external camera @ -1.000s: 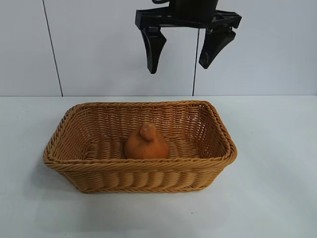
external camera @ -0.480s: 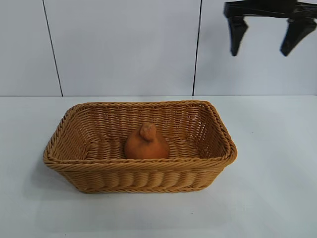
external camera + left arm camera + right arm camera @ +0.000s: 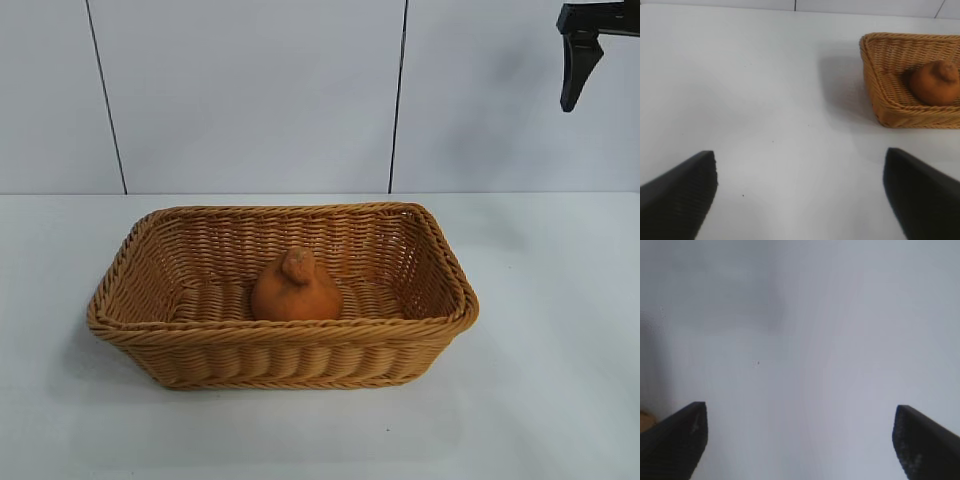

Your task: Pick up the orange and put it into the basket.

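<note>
The orange (image 3: 295, 290) sits inside the wicker basket (image 3: 280, 335) in the middle of the white table, stem nub up. It touches no gripper. In the exterior view only one black finger (image 3: 575, 62) of my right gripper shows, high at the top right corner, far above and to the right of the basket. In the right wrist view my right gripper (image 3: 799, 410) is open and empty over bare table. My left gripper (image 3: 800, 155) is open and empty; its view shows the basket (image 3: 900, 112) and the orange (image 3: 936, 82) off to one side.
The white table (image 3: 540, 400) surrounds the basket on all sides. A white panelled wall (image 3: 250, 100) stands behind. The left arm is out of the exterior view.
My right gripper has moved from above the basket's back edge up and to the right, almost out of the exterior view. The orange and the basket have not moved.
</note>
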Controlling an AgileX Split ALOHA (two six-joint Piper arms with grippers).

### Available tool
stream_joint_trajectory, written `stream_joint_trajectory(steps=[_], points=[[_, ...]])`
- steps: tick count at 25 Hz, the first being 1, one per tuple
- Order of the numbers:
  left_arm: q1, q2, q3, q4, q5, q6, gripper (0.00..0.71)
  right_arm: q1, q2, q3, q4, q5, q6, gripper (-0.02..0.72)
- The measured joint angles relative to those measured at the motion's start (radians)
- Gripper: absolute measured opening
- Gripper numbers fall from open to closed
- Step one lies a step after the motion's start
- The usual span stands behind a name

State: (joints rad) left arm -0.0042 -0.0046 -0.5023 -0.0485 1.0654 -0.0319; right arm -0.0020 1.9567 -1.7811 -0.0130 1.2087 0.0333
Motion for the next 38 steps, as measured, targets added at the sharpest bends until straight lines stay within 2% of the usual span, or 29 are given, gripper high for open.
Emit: stream_joint_trajectory(steps=[6,14,19,24,31,38], points=[[0.0,0.0,0.0,0.0,0.0,0.0,0.643,0.0,-0.206,0.35,0.0,0.0,-0.033,0.694],[0.0,0.0,0.0,0.0,0.0,0.0,0.643,0.0,-0.608,0.859,0.003,0.011,-0.033,0.694],[0.0,0.0,0.0,0.0,0.0,0.0,0.643,0.0,-0.879,1.093,0.013,-0.083,-0.045,0.694],[0.0,0.0,0.0,0.0,0.0,0.0,0.643,0.0,-1.165,1.244,0.013,-0.197,-0.048,0.694],[0.0,0.0,0.0,0.0,0.0,0.0,0.643,0.0,-1.567,1.284,0.02,-0.191,-0.073,0.694],[0.0,0.0,0.0,-0.001,0.0,0.0,0.643,0.0,-1.874,1.29,0.028,-0.188,-0.07,0.694]])
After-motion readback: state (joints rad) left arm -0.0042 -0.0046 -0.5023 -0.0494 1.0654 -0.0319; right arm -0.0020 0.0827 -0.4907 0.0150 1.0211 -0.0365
